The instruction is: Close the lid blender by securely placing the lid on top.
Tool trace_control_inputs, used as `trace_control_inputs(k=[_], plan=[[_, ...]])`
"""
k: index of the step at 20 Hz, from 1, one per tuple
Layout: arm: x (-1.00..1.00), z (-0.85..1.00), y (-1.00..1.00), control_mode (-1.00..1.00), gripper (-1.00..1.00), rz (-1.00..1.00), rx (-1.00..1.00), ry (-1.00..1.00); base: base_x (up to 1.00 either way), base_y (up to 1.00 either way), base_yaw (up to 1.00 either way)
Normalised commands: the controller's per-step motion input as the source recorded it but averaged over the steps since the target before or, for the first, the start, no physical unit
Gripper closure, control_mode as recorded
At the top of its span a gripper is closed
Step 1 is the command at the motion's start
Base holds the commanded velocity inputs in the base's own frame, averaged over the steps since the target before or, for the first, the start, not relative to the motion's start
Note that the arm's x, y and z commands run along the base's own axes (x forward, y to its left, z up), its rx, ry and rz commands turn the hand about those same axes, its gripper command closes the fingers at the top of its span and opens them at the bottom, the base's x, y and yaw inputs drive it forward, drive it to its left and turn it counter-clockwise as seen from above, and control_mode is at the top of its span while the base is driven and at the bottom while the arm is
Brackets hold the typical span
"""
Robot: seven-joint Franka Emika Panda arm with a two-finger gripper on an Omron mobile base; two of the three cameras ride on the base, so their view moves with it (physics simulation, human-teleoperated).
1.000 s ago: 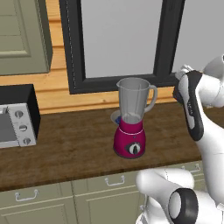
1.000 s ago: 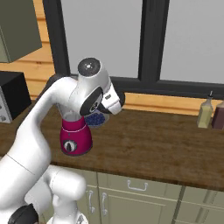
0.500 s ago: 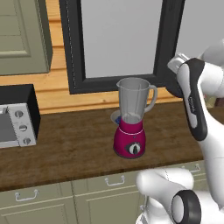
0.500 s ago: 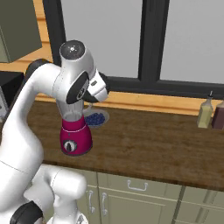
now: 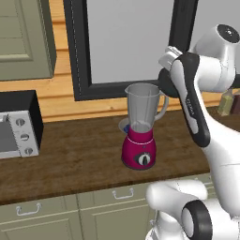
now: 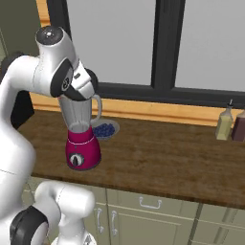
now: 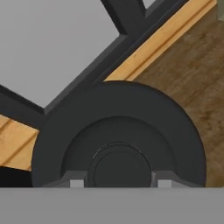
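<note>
The blender stands on the wooden counter: a magenta base [image 5: 138, 151] with a dark dial and a tall clear jar [image 5: 142, 107] whose top is uncovered. The right base view shows the same jar [image 6: 79, 115] and base [image 6: 82, 149]. My gripper [image 7: 118, 183] is shut on the lid [image 7: 118, 127], a dark round cap held by its centre knob. From the left base the lid [image 5: 164, 88] hangs at rim height just right of the jar, by its handle. In the right base view my hand [image 6: 80, 85] sits right above the jar's rim.
A silver and black toaster oven [image 5: 15, 125] stands at the counter's left end. Behind the blender lies a pale blue plate of dark berries [image 6: 105, 129]. Two bottles [image 6: 225, 123] stand at the far right by the window sill. The counter's front edge runs just below the blender.
The arm has swung towards the blender with the lid in its grip, from well to the right of the jar to right beside its rim. The blender has not moved.
</note>
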Motion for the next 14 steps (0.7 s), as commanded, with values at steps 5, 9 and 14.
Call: trace_control_inputs(k=[5,9,14], plan=[[0.31,0.19,0.79,-1.00,1.00,0.00,0.00,0.15,0.00,0.00,0.00],[0.59,0.16,0.35,-1.00,1.00,0.00,0.00,0.30,0.00,0.00,0.00],[0.62,0.01,0.25,-1.00,1.00,0.00,-0.03,0.35,0.00,0.00,0.00]])
